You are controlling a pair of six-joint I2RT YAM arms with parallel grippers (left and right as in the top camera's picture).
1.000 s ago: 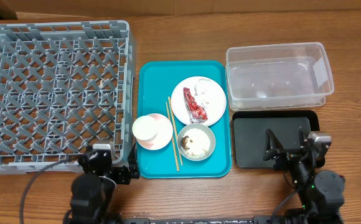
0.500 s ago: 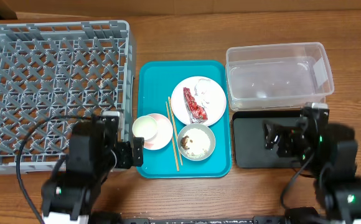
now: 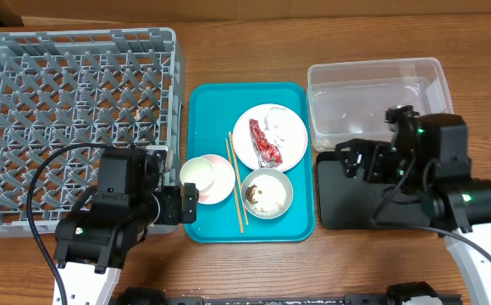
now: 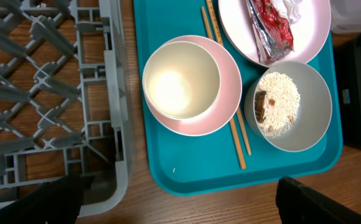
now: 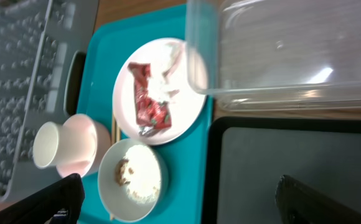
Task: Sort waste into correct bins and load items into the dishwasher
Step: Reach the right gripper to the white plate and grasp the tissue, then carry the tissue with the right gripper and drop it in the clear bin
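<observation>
Left fingers (image 4: 330,202) spread wide, empty, short of white cup (image 4: 182,79) centre frame; right fingers (image 5: 330,199) wide, empty, over black tray (image 5: 292,162) lower right. Wrapper (image 5: 149,99) on plate (image 5: 183,115), upper centre. Risk: flat foil slips the pinch, plate skids into rice bowl (image 5: 109,183)

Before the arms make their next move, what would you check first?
1. Left gripper and right gripper open, holding nothing: ok.
2. Red-and-silver wrapper lying exposed on the white plate: ok.
3. Clear tub open-topped, nothing inside: ok.
4. Grey-green bowl ready for the dish rack: not ok, rice and a brown scrap in it.
5. Pink dish free to lift: not ok, white cup sits on it.
</observation>
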